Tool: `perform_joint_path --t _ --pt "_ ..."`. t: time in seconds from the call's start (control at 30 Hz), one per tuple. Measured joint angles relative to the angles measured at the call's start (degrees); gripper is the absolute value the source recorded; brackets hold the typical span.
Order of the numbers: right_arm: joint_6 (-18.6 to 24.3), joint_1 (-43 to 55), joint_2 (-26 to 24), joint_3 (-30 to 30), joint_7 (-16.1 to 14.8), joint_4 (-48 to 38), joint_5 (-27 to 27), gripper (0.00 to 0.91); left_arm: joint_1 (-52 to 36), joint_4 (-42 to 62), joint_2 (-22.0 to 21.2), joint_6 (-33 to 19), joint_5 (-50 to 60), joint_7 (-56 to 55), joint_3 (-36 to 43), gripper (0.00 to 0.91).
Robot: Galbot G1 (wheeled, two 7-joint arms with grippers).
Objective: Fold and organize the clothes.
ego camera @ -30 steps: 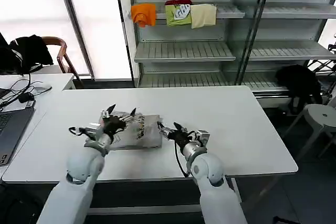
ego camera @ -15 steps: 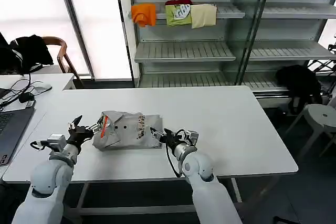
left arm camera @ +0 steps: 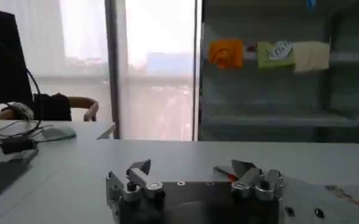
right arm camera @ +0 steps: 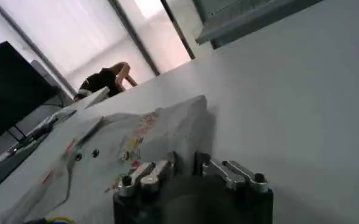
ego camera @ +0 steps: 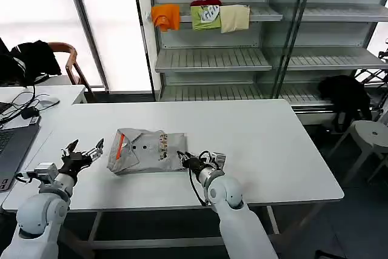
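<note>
On the white rectangular table (ego camera: 273, 144), near its front edge and a little toward the robot's left, lies the folded light grey cotton shirt (ego camera: 145, 150), a compact flat packet with an orange-lined collar and dark buttons showing on top and a small multicoloured print toward its right side. The fold looks finished, judging by its tidy squared shape, so the packet probably lies there ready to be moved or stacked. The right claw (ego camera: 182, 159) sits low on the table at the packet's right front corner, its fingers drawn close together with only a slim gap; the right wrist view shows the cloth edge just ahead of them, and whether they nip any fabric cannot be told. The left claw (ego camera: 82, 151) hovers just off the packet's left side, apart from it, fingers spread wide and holding nothing.
</note>
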Motion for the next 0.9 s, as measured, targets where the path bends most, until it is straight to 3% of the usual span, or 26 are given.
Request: perform_joint_path --t 0.33,0.77,0.9 --pt "-0.28 -0.75 0.00 1.05 1.78 2.73 0.53 0.000 1.66 -0.31 0.10 -0.44 -1.10 0.02 -1.69 0.907" --pt "-0.49 -5.37 0.00 5.13 4.81 14.01 5.11 0.000 1.65 -2.03 -1.65 0.63 -1.68 0.18 -1.45 0.907" --pt "-0.48 -7.64 -2.66 6.99 4.80 16.66 6.23 0.000 2.04 -2.52 -2.37 0.84 -1.74 0.19 -1.18 0.907"
